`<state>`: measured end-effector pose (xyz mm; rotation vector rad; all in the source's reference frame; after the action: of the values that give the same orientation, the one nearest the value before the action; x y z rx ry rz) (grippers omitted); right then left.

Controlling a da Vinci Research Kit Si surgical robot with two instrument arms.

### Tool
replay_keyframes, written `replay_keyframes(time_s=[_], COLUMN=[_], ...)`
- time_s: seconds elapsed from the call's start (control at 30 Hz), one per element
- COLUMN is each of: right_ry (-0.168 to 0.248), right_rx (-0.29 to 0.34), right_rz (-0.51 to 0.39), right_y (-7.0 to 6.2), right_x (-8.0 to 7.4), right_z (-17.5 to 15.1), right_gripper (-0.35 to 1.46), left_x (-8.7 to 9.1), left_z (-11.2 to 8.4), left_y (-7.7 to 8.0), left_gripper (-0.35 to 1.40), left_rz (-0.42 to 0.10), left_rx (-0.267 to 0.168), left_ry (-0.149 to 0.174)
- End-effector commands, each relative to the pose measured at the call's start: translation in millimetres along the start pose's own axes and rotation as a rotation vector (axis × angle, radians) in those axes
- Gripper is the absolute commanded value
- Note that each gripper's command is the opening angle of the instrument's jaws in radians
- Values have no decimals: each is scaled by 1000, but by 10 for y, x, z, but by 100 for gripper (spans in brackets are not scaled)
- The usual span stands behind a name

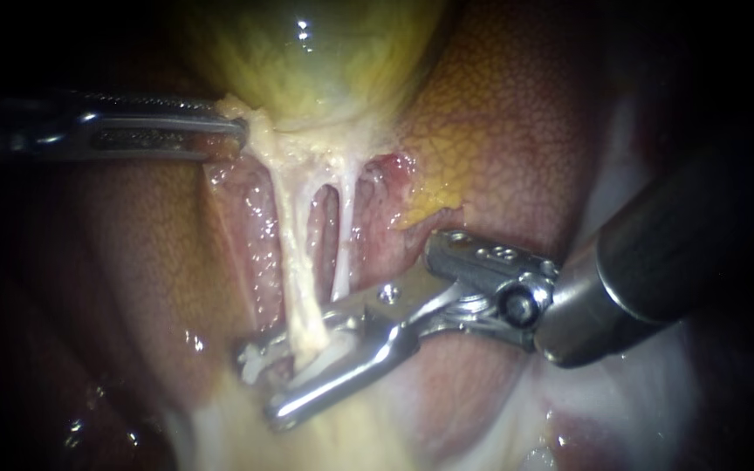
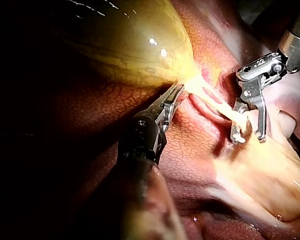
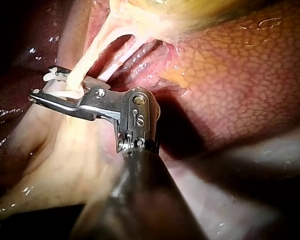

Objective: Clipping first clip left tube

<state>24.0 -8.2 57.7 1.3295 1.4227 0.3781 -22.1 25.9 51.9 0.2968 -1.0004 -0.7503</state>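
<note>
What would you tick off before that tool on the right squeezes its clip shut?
1. Left tube lies between the open jaws of the right instrument, the clipping tool: ok.
2. Both jaw tips reach past the left tube: ok.
3. White clip sits in those jaws at the tube: ok.
4. Right tube is outside the jaws: cannot tell, because its lower end is hidden behind the upper jaw.
5. Left instrument grips the gallbladder at its narrow end, and both tubes look taut: ok.
6. Jaw tips are free of the liver underneath: cannot tell.
</note>
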Motion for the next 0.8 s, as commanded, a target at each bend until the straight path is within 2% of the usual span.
replay_keyframes(time_s=[0.03,0.3,0.33,0.4,0.8], right_ry=[1,7,7,0,-5], right_rx=[-2,-9,-10,-25,-28], right_rz=[0,0,6,76,96], right_y=[0,5,7,11,16], right_x=[2,4,4,5,0], right_z=[-1,1,1,1,-1], right_gripper=[7,-35,-35,-35,-35], left_x=[0,0,0,0,0], left_z=[0,-1,-1,-1,-1], left_y=[0,0,0,0,0], left_gripper=[-35,-35,-35,-35,-35], left_rz=[0,0,0,0,0], left_rx=[0,0,0,0,1], left_ry=[0,0,0,0,0])
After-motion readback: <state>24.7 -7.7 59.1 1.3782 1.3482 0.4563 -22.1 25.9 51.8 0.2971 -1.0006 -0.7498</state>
